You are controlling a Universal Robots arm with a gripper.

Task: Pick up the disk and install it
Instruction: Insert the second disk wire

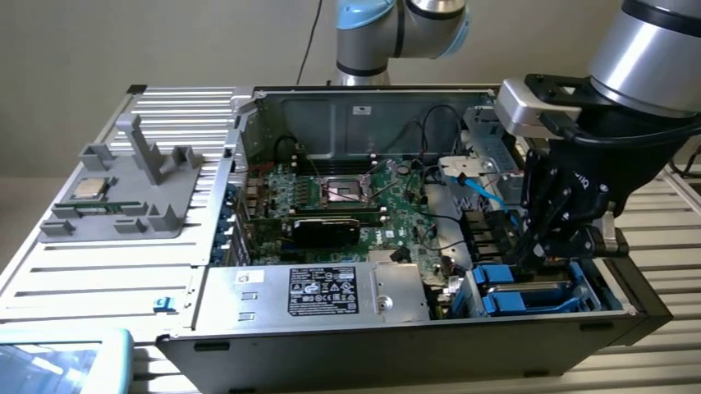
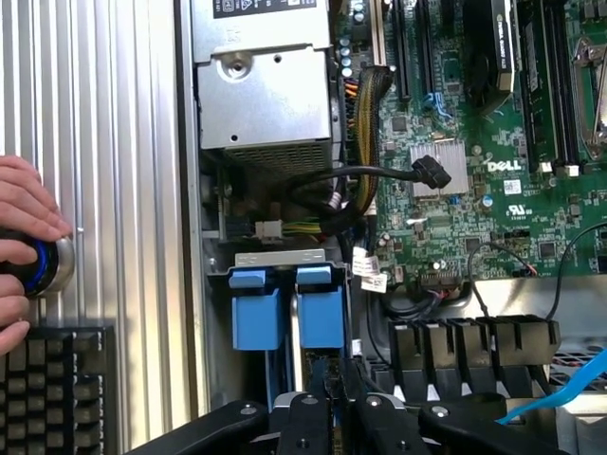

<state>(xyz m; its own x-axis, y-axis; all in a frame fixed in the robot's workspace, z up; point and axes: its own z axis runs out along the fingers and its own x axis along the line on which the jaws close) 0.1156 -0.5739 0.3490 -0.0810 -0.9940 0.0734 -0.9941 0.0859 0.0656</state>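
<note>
disk: blue-framed drive point(image 1: 524, 289) sitting low in the drive bay at the corner of the open computer case, on the exterior view's right; in the wrist view its two blue frame tabs point(image 2: 285, 308) stand side by side with a grey edge between them.
gripper: black gripper point(image 1: 547, 254) reaches down into that bay right above the disk; in the wrist view its dark fingers point(image 2: 327, 417) sit drawn close together over the drive's edge. it looks nearly clenched, but whether it actually grips the disk, i cannot tell.
arm: silver and black wrist comes in from the exterior view's upper right; a second stretch of the arm with a pale blue joint point(image 1: 367, 20) rises behind the case.
computer case: lying open on its side point(image 1: 328, 345), motherboard point(image 1: 350, 197) facing up with black cables across it.
power supply: silver box with a black label point(image 1: 318, 291), just beside the drive bay.
grey fixture: on the ribbed metal table point(image 1: 98, 279), right beside the case on the exterior view's left, a grey stand point(image 1: 121, 193) with a small square silver chip point(image 1: 90, 189) lying on it.
person: a hand point(image 2: 24, 237) rests on a round blue-lit button point(image 2: 43, 265), near a black keyboard point(image 2: 57, 389).
</note>
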